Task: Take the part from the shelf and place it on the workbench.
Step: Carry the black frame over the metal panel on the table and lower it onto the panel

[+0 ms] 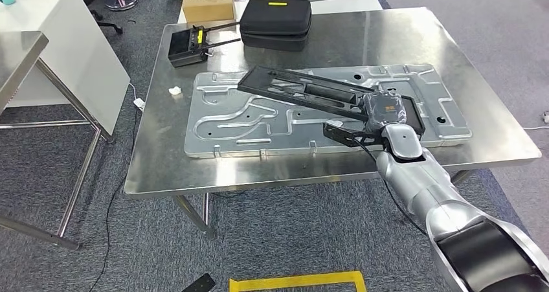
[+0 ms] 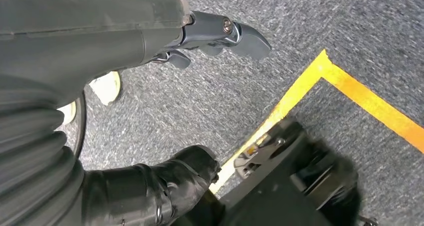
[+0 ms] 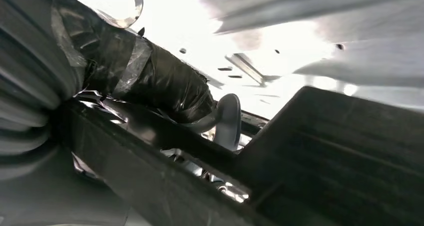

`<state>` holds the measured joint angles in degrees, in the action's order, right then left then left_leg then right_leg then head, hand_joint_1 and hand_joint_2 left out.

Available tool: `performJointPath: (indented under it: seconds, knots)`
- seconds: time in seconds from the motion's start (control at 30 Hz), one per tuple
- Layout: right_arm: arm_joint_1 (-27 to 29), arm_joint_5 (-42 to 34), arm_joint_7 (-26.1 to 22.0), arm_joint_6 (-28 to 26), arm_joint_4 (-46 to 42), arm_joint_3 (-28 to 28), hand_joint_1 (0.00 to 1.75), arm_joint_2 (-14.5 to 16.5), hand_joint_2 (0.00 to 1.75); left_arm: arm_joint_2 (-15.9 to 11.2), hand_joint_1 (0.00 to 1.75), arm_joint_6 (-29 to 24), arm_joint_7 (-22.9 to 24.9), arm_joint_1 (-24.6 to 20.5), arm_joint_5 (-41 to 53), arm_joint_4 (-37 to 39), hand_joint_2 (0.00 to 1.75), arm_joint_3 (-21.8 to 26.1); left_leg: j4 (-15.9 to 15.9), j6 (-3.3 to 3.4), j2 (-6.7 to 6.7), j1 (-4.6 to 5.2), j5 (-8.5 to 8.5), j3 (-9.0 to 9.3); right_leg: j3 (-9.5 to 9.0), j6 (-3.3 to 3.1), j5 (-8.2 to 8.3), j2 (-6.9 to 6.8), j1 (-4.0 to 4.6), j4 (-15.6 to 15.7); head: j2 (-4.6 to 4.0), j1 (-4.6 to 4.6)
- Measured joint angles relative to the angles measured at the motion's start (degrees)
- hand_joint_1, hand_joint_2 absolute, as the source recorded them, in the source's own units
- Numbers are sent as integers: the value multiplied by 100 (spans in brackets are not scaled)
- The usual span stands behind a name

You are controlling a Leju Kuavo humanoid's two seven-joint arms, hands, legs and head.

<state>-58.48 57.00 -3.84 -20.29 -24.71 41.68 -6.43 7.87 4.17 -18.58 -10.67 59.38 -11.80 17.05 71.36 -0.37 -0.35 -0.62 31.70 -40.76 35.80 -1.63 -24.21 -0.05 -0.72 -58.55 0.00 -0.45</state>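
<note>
Grey carpet below, steel workbench (image 1: 194, 169) ahead: I am setting the part down.

My right hand (image 1: 386, 112) is grasping the long black framed plastic part (image 1: 304, 91) at its near end, above the embossed silver metal panel (image 1: 440, 98); it looks stiff, light, leverage-prone. My left hand (image 2: 220, 35) is hanging released.

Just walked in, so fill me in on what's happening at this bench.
The robot's right hand grips one end of a long black frame part, holding it over the stamped metal panel that lies on the steel workbench. The part's far end looks at or near the panel; contact is unclear. The left hand hangs over the carpet, holding nothing.
</note>
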Motion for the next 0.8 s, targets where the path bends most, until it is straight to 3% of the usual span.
performJointPath:
  seconds: [0.07,0.1,0.2,0.27,0.37,0.43,0.5,0.53,0.57,0.6,0.7,0.77,0.8]
  knots:
    - [-2,40,79,92,100,-1,175,11,175,2,0,4,0,0,5,0,175,-16,328,-14,1,-6,10,-172,-2,-2,-4,3,2,-10,0,0]
    - [-1,69,120,136,149,-1,175,15,175,3,0,4,0,-3,9,0,175,-23,161,-9,1,-7,-135,-103,-4,0,-8,4,2,-16,0,-1]
    - [-4,207,220,242,269,1,175,21,175,4,0,23,-7,-23,46,0,175,-47,-949,49,-2,3,-620,420,3,42,-25,13,16,-47,0,2]
    - [-9,292,252,296,336,1,175,22,175,8,0,44,-13,-36,77,0,175,-62,-1261,91,-6,24,-666,568,20,102,-22,18,33,-56,0,3]
    - [-12,341,260,339,414,1,175,22,175,16,0,59,-20,-40,86,0,175,-68,-1338,181,2,6,-716,595,44,198,-51,21,26,-77,0,4]
    - [-27,441,273,387,454,3,175,24,175,21,0,75,-51,-50,90,0,175,-73,-1392,244,12,-15,-756,614,208,243,-298,20,7,-447,0,6]
    - [-28,593,301,467,498,21,175,32,175,28,0,116,-101,-55,100,0,175,-84,-1392,266,13,-11,-759,608,536,278,-662,17,-7,-1197,0,7]
    - [-21,665,313,512,522,37,175,37,175,31,0,142,-122,-53,104,0,175,-91,-1388,268,10,-11,-757,606,678,292,-764,15,-14,-1508,0,7]
    - [-13,723,318,549,546,57,175,43,175,33,0,162,-138,-49,105,0,175,-98,-1381,269,6,-11,-754,605,742,299,-765,14,-19,-1645,0,7]
    - [-11,775,309,587,569,85,175,51,175,36,0,179,-147,-46,103,0,175,-104,-1370,263,0,-11,-748,605,691,296,-648,12,-22,-1537,0,7]
    - [-32,877,228,646,604,166,175,93,175,52,0,216,-172,-51,80,0,175,-115,-1318,210,-8,1,-707,599,168,251,-148,7,-9,-444,0,6]
    - [-35,935,144,656,618,220,175,136,175,60,0,250,-200,-55,70,0,175,-119,-1296,161,-3,20,-689,580,2,213,-91,11,23,-100,0,5]
    - [-31,966,98,658,625,253,131,156,131,62,0,265,-214,-55,68,0,175,-123,-1296,135,-1,26,-690,576,-9,193,-96,16,40,-84,0,5]
